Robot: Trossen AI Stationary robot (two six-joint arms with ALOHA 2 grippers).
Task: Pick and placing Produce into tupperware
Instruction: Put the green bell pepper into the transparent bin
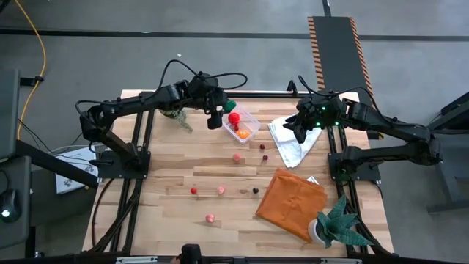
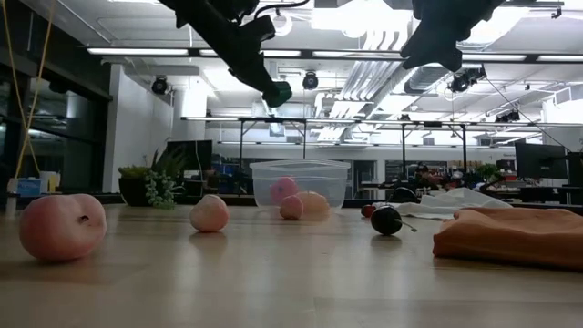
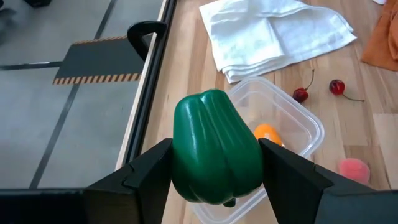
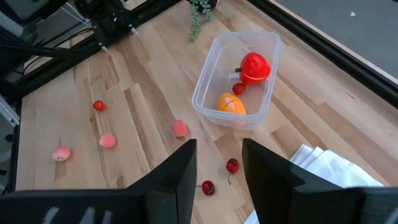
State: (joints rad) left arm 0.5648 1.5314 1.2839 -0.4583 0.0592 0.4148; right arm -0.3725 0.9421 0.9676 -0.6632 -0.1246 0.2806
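My left gripper holds a green toy pepper in the air just over the far left end of the clear tupperware. A red piece and an orange piece lie in the tupperware. More produce lies loose on the wooden table: a pink piece, two cherries, and small red, pink and dark pieces nearer the front. My right gripper hangs open over the white cloth, nothing between its fingers. My left gripper pinches the green pepper between its two fingers, one on each of its opposite sides. The fingers come slanting down from the table's far left. The pepper is lifted clear, above the tupperware's rim.
An orange cloth lies at the near right with a potted plant beside it. A second plant stands at the far left, next to the left arm. Black frame rails run along both table sides.
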